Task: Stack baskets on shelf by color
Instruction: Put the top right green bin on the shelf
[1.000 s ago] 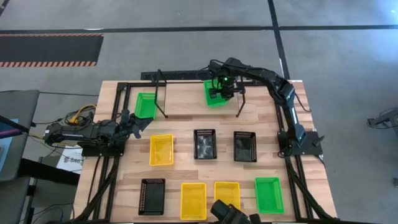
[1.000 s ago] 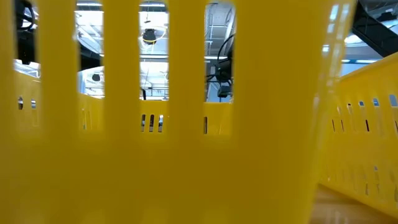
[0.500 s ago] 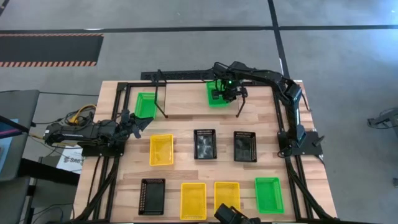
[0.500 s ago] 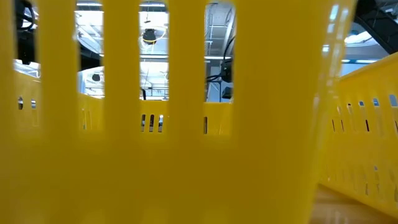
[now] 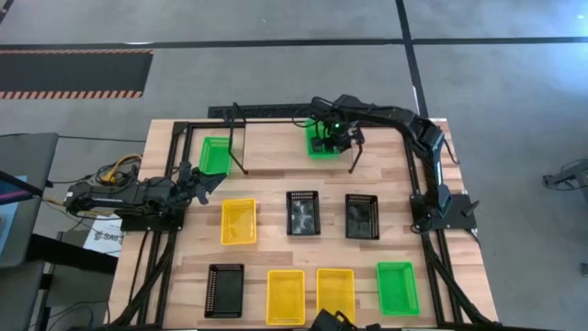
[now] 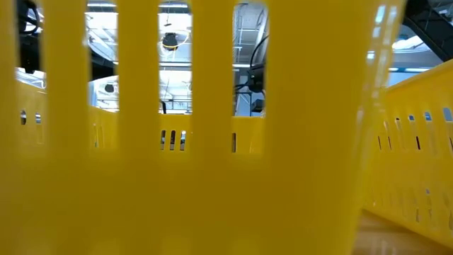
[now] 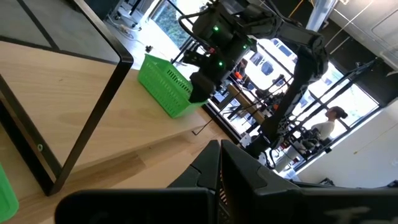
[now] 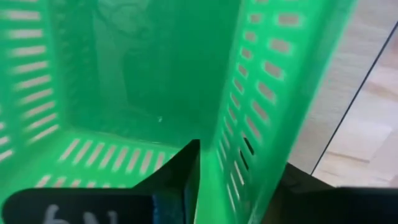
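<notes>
1. High view. The shelf (image 5: 276, 152) runs along the far edge of the counter (image 5: 266, 188). One green basket (image 5: 216, 154) sits at its left end; a second green basket (image 5: 319, 140) sits at its right end, under the right pincer (image 5: 329, 138). The right arm reaches in from the counter's right side, so it is the nearer arm to that second basket, whose long axis appears to run from front to back of the counter. The left pincer (image 5: 204, 179) waits at the counter's left edge, near the first green basket. On the open counter lie three yellow baskets (image 5: 239, 222), three black baskets (image 5: 302, 212) and a third green basket (image 5: 397, 287) at the near right.

2. Low view. A yellow basket wall (image 6: 212, 142) fills the picture; neither pincer can be made out.

3. Left wrist view. The left pincer's fingers (image 7: 236, 177) are closed with nothing between them. Beyond them the right pincer (image 7: 202, 90) stands at the near end of the green basket (image 7: 165, 90) on the shelf board.

4. Right wrist view. One finger (image 8: 177, 171) is inside the green basket (image 8: 124, 93), the other outside, straddling its wall (image 8: 249, 106). They do not pinch the wall but stand clear. A straight upward withdrawal would probably free it.
</notes>
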{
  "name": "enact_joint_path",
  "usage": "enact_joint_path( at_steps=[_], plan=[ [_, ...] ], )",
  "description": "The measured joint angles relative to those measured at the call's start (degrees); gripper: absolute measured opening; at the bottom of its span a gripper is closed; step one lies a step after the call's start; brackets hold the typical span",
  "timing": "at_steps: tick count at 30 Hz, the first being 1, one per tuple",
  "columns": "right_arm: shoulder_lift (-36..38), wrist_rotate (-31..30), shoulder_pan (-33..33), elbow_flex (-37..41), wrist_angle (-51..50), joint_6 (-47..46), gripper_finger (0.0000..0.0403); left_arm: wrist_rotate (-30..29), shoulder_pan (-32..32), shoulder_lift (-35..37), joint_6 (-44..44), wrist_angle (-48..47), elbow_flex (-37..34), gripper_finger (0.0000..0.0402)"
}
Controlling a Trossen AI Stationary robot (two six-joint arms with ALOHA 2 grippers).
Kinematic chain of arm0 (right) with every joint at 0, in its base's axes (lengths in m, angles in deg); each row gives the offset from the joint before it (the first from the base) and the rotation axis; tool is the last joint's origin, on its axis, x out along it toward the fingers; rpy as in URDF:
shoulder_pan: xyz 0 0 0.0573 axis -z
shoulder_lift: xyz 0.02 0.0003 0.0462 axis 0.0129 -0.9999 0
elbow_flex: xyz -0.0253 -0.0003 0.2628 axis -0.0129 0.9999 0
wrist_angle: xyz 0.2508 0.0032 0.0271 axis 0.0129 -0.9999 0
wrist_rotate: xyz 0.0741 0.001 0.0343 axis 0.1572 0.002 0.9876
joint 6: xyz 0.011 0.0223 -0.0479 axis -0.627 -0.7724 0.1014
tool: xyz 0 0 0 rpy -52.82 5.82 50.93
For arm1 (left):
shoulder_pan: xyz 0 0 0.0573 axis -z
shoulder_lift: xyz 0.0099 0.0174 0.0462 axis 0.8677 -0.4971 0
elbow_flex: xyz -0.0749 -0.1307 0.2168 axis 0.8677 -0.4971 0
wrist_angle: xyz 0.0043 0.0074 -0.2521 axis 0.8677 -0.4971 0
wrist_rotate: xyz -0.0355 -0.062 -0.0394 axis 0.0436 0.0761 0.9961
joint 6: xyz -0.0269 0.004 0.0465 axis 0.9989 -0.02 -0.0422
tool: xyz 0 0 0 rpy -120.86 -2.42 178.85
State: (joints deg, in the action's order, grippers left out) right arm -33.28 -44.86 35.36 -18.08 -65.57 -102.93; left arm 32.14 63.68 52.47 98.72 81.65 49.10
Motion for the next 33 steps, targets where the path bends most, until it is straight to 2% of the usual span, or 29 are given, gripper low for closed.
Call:
enact_joint_path(
  at_steps=[3,9,18,25,33],
  plan=[
    [0.0,-2.0,-1.0,0.0,0.2,0.1,0.0153,0.0,0.0,0.0,0.0,0.0,0.0,0.0000],
    [0.0,-2.2,-2.9,-0.1,2.2,0.1,0.0170,0.0,0.0,0.0,0.0,0.0,0.0,0.0000],
    [0.1,-2.5,-4.0,-0.1,7.7,0.1,0.0172,0.2,0.0,0.0,-0.1,0.0,0.0,0.0000],
    [0.1,-4.8,-3.2,-2.2,1.9,1.7,0.0184,0.1,0.0,0.0,-0.1,0.0,0.0,0.0000],
    [0.1,-8.2,-3.4,-11.4,-5.0,4.6,0.0195,0.1,0.0,0.0,-0.3,0.0,0.0,0.0000]
  ],
)
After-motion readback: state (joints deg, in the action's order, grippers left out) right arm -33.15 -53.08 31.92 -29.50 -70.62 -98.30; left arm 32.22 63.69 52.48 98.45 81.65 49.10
